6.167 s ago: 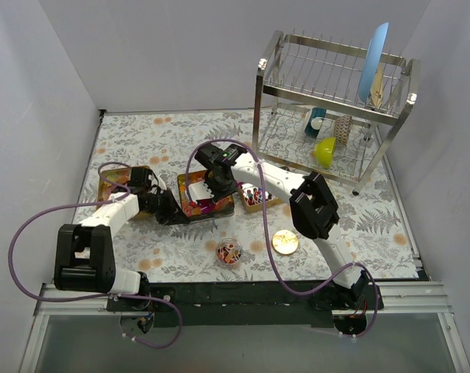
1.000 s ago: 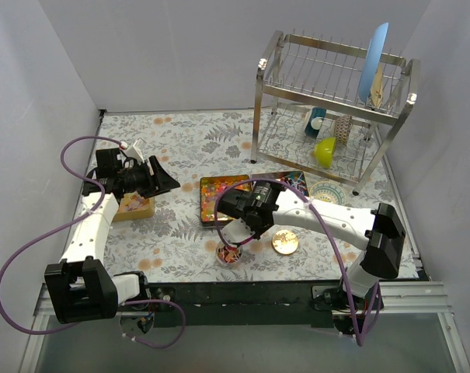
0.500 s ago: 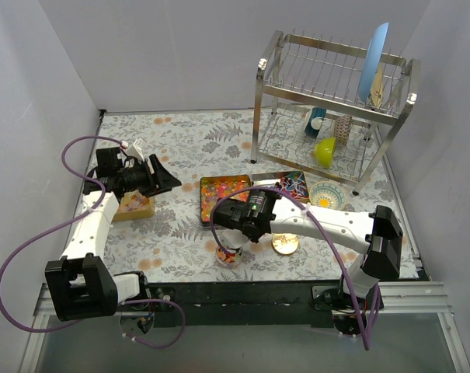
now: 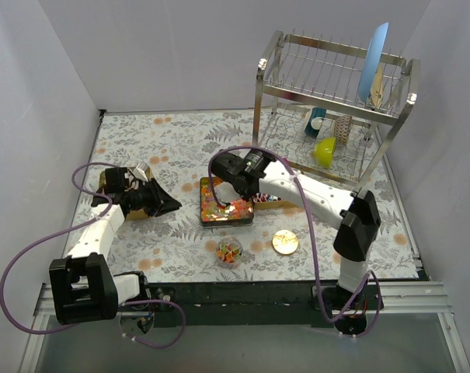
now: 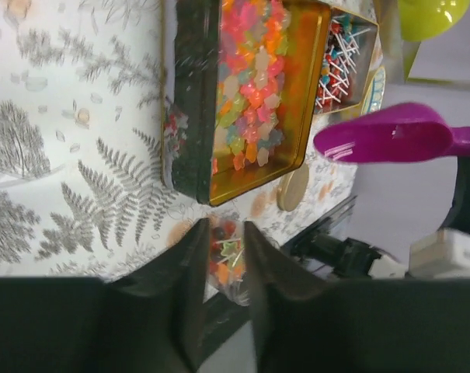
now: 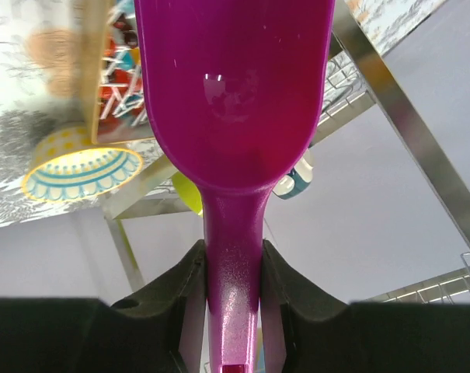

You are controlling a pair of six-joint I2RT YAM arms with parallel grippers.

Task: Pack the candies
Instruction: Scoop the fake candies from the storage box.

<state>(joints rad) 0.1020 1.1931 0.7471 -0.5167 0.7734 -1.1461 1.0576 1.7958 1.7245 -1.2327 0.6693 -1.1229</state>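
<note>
Right gripper (image 6: 233, 272) is pinched tight on the handle of the purple scoop (image 6: 235, 101). The scoop face in wrist view is bare, no candies on it. Half a sec ago this gripper hung over the small clear jar (image 4: 220, 252). Now it's moved away from the arm bases and sits above the open tin (image 5: 189, 109), w/ the loose candies (image 5: 250, 85) to the left of the scoop. The jar is behind the gripper, toward the bases, uncovered, w/ a mixed lot of sweets inside. Prob. one load got tipped in and the arm is back for a refill, so packing is underway, not done. The jar looks only part full. Gold lid (image 4: 285, 242) lies flat on the counter (image 4: 180, 132) near the jar, right-rear of the gripper, so closing prob. comes later.

Left gripper (image 5: 223, 241): fingers a little apart, nothing btwn them. It has shifted toward the bases vs. half a sec ago and points at tin + jar, clear of both.

Just right of the right gripper is a second tin (image 4: 275, 203) w/ wrapped sweets. The dish rack (image 4: 335, 85) is farther out that side.
</note>
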